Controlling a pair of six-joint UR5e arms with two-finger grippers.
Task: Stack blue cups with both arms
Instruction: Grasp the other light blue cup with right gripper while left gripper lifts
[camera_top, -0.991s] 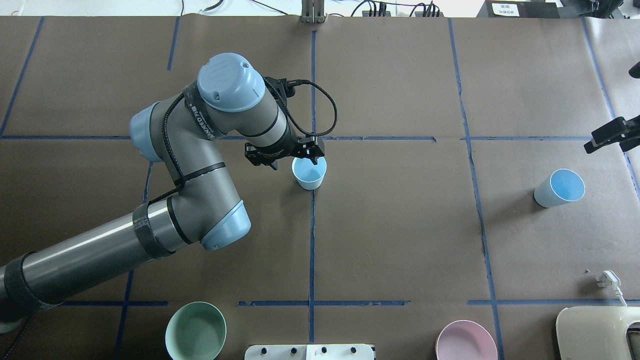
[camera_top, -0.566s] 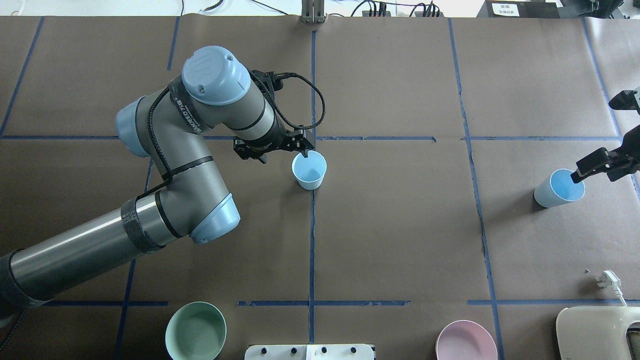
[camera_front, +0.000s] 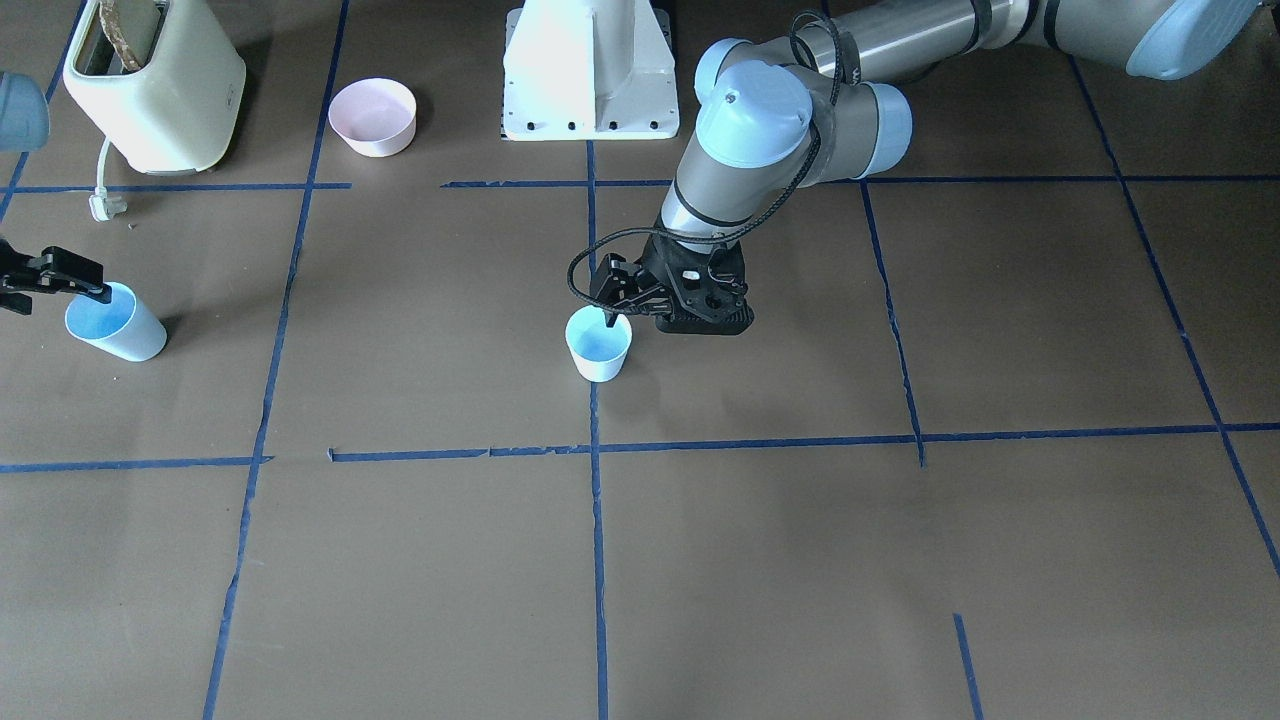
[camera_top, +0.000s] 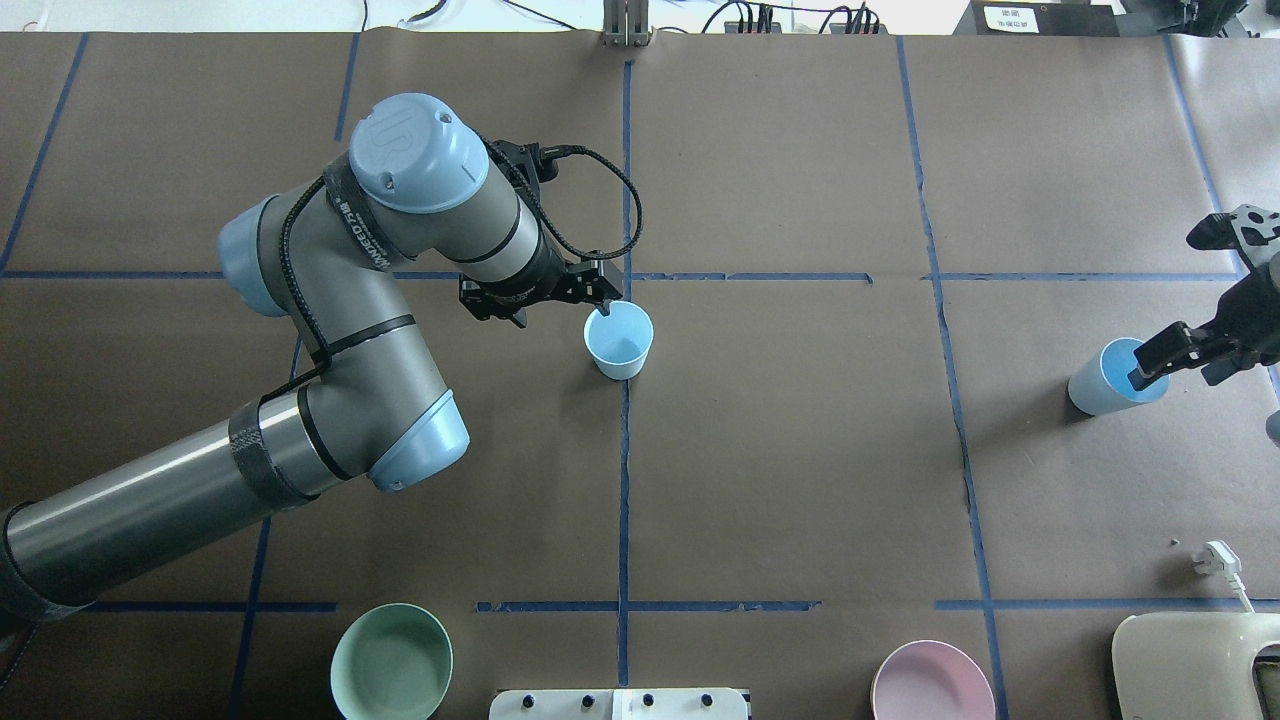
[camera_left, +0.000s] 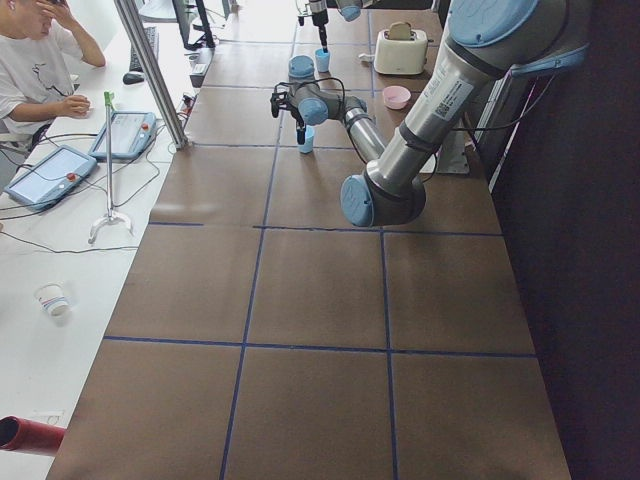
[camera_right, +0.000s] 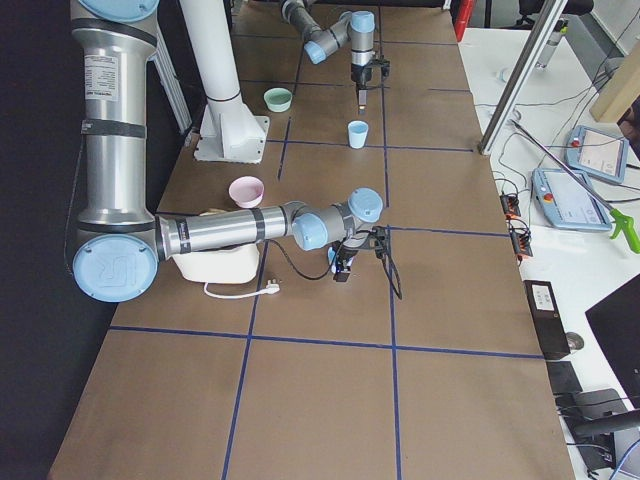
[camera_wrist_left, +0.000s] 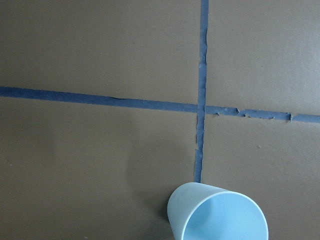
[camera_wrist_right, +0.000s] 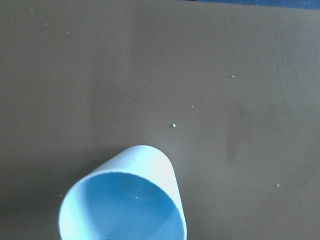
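One blue cup (camera_top: 618, 342) stands upright at the table's middle; it also shows in the front view (camera_front: 598, 346) and the left wrist view (camera_wrist_left: 217, 215). My left gripper (camera_top: 603, 295) is at its rim on the arm's side, open, with one fingertip (camera_front: 610, 320) just above the rim. The second blue cup (camera_top: 1100, 385) stands at the right, also in the front view (camera_front: 105, 325) and the right wrist view (camera_wrist_right: 122, 200). My right gripper (camera_top: 1150, 365) is open at this cup's rim (camera_front: 85, 290). Neither cup is lifted.
A mint-green bowl (camera_top: 392, 662) and a pink bowl (camera_top: 932, 682) sit by the near edge, either side of the white pedestal (camera_front: 590, 70). A cream toaster (camera_front: 155, 80) and its plug (camera_top: 1220, 560) are near the right cup. An operator (camera_left: 40, 70) sits beyond the table.
My left gripper has shifted slightly left, still at the middle cup's rim. My right gripper has come in from the right edge and down onto the right cup's rim.
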